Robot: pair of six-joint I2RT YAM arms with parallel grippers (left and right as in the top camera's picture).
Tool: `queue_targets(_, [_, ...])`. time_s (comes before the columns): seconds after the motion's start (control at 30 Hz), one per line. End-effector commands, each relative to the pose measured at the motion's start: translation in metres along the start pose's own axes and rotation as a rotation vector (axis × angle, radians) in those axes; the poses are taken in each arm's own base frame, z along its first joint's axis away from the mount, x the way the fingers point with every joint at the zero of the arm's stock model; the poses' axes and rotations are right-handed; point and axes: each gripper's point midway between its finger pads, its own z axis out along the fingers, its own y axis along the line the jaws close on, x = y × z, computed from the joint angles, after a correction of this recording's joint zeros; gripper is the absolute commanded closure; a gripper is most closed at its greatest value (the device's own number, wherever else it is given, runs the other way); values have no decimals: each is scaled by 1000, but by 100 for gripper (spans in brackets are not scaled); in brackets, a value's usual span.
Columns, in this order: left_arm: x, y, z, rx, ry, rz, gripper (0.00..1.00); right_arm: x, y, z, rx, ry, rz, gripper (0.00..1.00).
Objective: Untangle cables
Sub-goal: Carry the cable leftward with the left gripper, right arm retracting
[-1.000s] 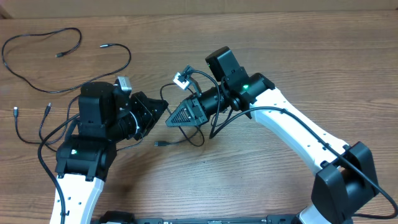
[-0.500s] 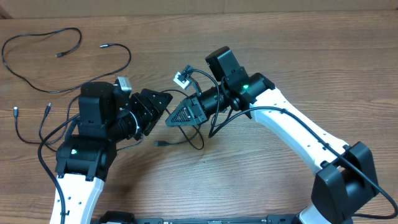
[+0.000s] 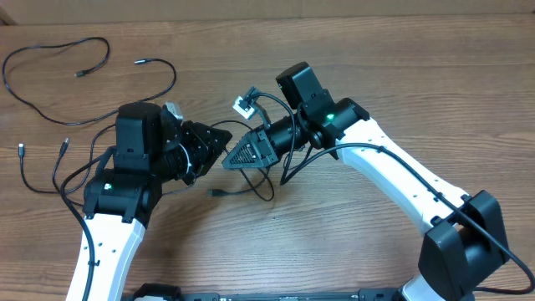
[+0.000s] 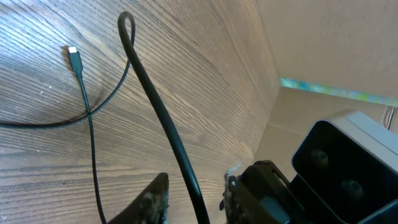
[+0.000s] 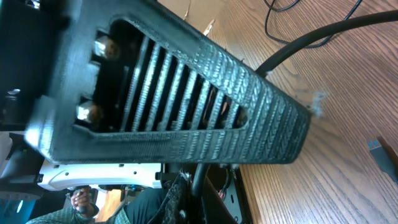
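Observation:
Near the middle of the table my two grippers meet tip to tip. My left gripper (image 3: 218, 141) (image 4: 196, 200) stands open around a black cable (image 4: 155, 106). That cable passes between its fingers (image 4: 154, 200) with a small gap on each side. My right gripper (image 3: 227, 161) is shut on the same cable (image 5: 311, 38), which comes out past its ribbed finger (image 5: 205, 106). Below the grippers the cable loops on the wood and ends in a plug (image 3: 215, 193) (image 4: 74, 57). A second cable (image 3: 175, 81) lies spread out at the far left. A third cable's plug (image 3: 21, 150) shows at the left edge.
The thick black wiring of my right arm, with a silver wrist camera, hangs just behind the grippers. My left arm's own wiring (image 3: 58, 180) loops beside its base. A brown wall (image 4: 329, 43) rises along the table's far edge.
My left gripper opened from shut, then narrowed around the cable. The left wrist shifted down and slightly right, towards the right gripper. The right arm stayed still.

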Motion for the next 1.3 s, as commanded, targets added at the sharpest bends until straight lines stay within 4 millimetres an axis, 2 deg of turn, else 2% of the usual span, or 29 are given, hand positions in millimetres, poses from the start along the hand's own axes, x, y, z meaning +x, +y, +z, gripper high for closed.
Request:
queue_targets(0.0, [-1,-10,-5,30,0,41,83,-6,12,-5,-7,-16,-37,96])
queue_targets(0.03, [-1,-10,-5,30,0,60,96,-6,11,-5,-6,-17,-37,96])
queue_targets(0.13, [1,-12,-6,40,7,79,96,-7,5,-5,28,-23,-32,96])
queue_targets(0.17, [2,-14,-8,45,4,117,96,-7,2,-5,47,-25,-28,92])
queue_targets(0.27, [4,-23,-20,67,-25,265,96,-7,-10,-7,115,-34,-8,60])
queue_targets(0.33, [2,-28,-30,64,-68,308,96,-7,-16,-11,140,-41,8,55])
queue_targets(0.47, [-1,-37,-59,18,-155,439,96,-12,-32,-33,184,-80,55,3])
queue_targets(0.53, [-3,-37,-75,-40,-191,477,96,-14,-46,-50,234,-111,98,0])
queue_targets(0.67, [-3,-37,-110,-174,-230,588,96,-14,-89,-96,417,-189,195,0])
queue_targets(0.8, [-12,-34,-148,-320,-326,577,96,-8,-128,-140,632,-246,271,0])
queue_targets(0.87, [-19,-35,-173,-390,-408,573,96,-4,-149,-167,772,-278,299,0])
queue_targets(0.97, [-24,-43,-201,-424,-503,576,96,2,-169,-198,925,-306,333,0])
queue_targets(1.1, [-29,-48,-232,-456,-613,560,96,14,-177,-214,992,-300,381,0])
queue_targets(1.27, [-38,-43,-245,-511,-688,526,96,15,-178,-216,1010,-301,382,0])
